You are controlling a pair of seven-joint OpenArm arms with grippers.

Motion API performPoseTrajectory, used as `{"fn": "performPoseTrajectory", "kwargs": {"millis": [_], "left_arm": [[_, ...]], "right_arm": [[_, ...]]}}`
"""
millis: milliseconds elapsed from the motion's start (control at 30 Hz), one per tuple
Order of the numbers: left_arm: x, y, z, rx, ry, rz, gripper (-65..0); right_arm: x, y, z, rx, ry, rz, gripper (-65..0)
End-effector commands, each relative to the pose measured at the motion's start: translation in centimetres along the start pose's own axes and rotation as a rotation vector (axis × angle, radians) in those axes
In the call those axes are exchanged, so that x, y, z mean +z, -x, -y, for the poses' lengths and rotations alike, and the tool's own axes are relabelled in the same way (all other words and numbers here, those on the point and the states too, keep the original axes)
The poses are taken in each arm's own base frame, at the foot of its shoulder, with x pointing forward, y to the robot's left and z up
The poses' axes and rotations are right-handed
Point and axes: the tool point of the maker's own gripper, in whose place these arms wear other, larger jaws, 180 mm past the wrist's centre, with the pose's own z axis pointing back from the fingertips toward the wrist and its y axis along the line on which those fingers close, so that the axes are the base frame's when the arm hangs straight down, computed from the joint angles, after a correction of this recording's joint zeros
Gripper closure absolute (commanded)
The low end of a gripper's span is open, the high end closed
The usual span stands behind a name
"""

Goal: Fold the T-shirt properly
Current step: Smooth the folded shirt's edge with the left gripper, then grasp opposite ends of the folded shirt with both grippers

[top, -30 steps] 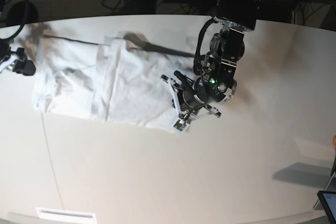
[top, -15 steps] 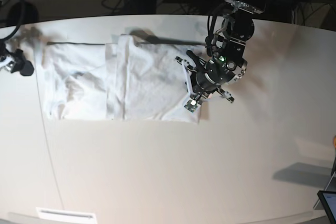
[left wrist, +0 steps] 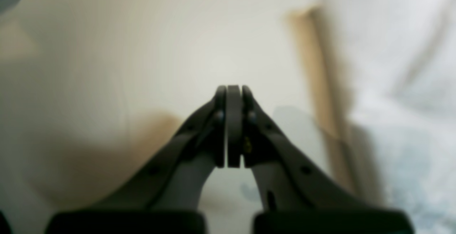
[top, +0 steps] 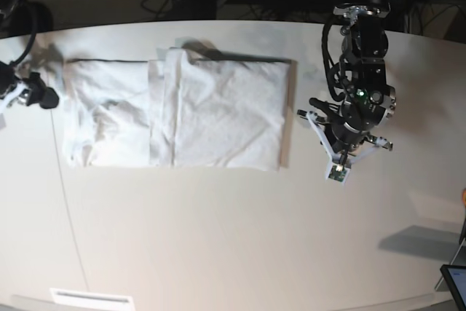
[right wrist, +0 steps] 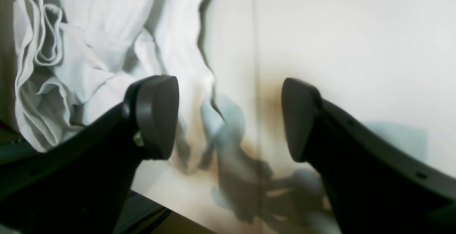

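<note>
Left wrist: left gripper jaws pressed together on nothing, T-shirt off right; right wrist: right gripper jaws wide apart, empty, shirt edge upper left; base: shirt lies flat on tabletop, long axis left-right, both grippers clear of it.

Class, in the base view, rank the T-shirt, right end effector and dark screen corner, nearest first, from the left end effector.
1. T-shirt, just view-left of it.
2. dark screen corner, view's lower right.
3. right end effector, far view-left edge.
</note>
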Motion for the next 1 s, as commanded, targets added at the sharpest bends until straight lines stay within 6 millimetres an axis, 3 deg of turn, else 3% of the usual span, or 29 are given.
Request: {"fn": "performPoseTrajectory", "kwargs": {"millis": [0, 133, 233, 367, 500, 733, 800, 967], "left_arm": [[0.3, -0.1, -0.8, -0.021, -0.015, 0.015, -1.2], [-0.2, 3.3, -1.8, -0.053, -0.029, -0.077, -1.2], [-1.0, 5.6, -1.9, -0.051, -0.02, -0.145, -1.2], [-2.2, 7.9, -0.2, -0.076, 0.088, -0.208, -1.2], [-2.2, 7.4, 3.3, -0.098, 0.323, -0.149, -1.2], [-1.3, 5.4, 3.3, 0.231, 0.527, 0.003, -1.2], [-1.2, 5.2, 3.5, 0.256, 0.608, 0.036, -1.2], [-2.2, 6.8, 3.6, 0.311, 0.671, 0.009, -1.2]], "right_arm": [[0.4, -1.7, -0.7, 0.041, -0.02, 0.037, -43.4], [-1.7, -0.8, -2.4, 0.052, -0.072, 0.0, -43.2], [-2.2, -0.9, -2.8, 0.051, -0.08, 0.002, -43.2], [-2.2, -1.2, -3.0, 0.055, -0.083, 0.004, -43.4], [-2.2, -1.3, -2.9, 0.057, -0.082, 0.002, -43.4], [-2.0, -1.1, -2.7, 0.058, -0.076, -0.005, -43.2], [-2.1, -1.1, -2.8, 0.057, -0.077, -0.005, -43.2], [-2.1, -1.1, -2.8, 0.058, -0.078, -0.006, -43.1]]}}
